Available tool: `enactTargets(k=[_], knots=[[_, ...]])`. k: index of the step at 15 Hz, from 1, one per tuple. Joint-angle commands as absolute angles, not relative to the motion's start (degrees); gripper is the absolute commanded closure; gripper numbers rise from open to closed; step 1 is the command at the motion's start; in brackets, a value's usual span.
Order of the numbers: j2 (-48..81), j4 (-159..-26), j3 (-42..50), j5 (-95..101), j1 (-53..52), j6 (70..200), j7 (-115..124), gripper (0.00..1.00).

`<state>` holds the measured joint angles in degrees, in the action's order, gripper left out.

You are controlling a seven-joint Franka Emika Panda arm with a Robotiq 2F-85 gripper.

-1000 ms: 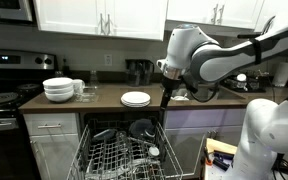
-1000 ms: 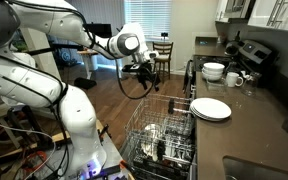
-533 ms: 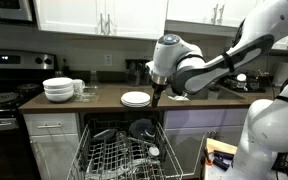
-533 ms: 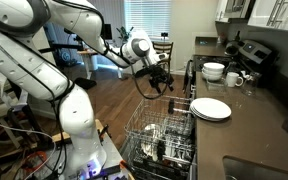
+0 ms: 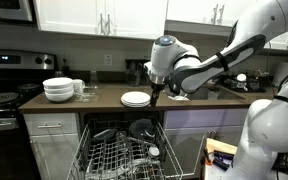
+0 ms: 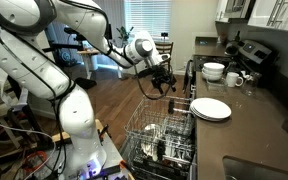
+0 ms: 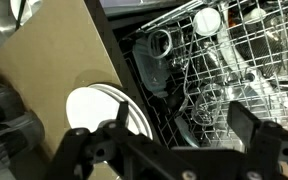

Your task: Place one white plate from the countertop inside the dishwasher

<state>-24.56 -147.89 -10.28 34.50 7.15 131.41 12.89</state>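
Note:
A short stack of white plates (image 5: pixel 136 99) lies on the dark countertop (image 5: pixel 104 101) above the open dishwasher (image 5: pixel 124 155). It also shows in an exterior view (image 6: pixel 211 108) and in the wrist view (image 7: pixel 97 108). My gripper (image 5: pixel 156 94) hangs open and empty out in front of the plates, over the open dishwasher. In the wrist view its fingers (image 7: pixel 174 125) spread over the dishwasher's wire rack (image 7: pixel 234 70), which holds a few dishes.
A taller stack of white bowls (image 5: pixel 58 89) and mugs (image 5: pixel 79 87) stand near the black stove (image 5: pixel 2 100). In an exterior view the bowls (image 6: pixel 214 71) sit far along the counter. A chair and table stand behind the arm (image 6: pixel 164 55).
The arm has swung toward the plates: the gripper moved a little closer to the plate stack. It stays open and empty.

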Motion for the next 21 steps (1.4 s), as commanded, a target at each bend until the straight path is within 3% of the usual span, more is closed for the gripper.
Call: enactTargets(k=[1, 11, 19, 21], knots=[[-22.2, -145.7, -8.2, 39.5, 7.7, 133.2, 13.7, 0.0], [-9.9, -137.1, -5.2, 54.0, 7.0, 141.4, 16.6, 0.0], [3.3, -127.0, -2.0, 66.8, 4.6, 139.2, 25.2, 0.0], [1.4, -129.0, -1.1, 64.2, 3.9, 140.1, 22.8, 0.0]])
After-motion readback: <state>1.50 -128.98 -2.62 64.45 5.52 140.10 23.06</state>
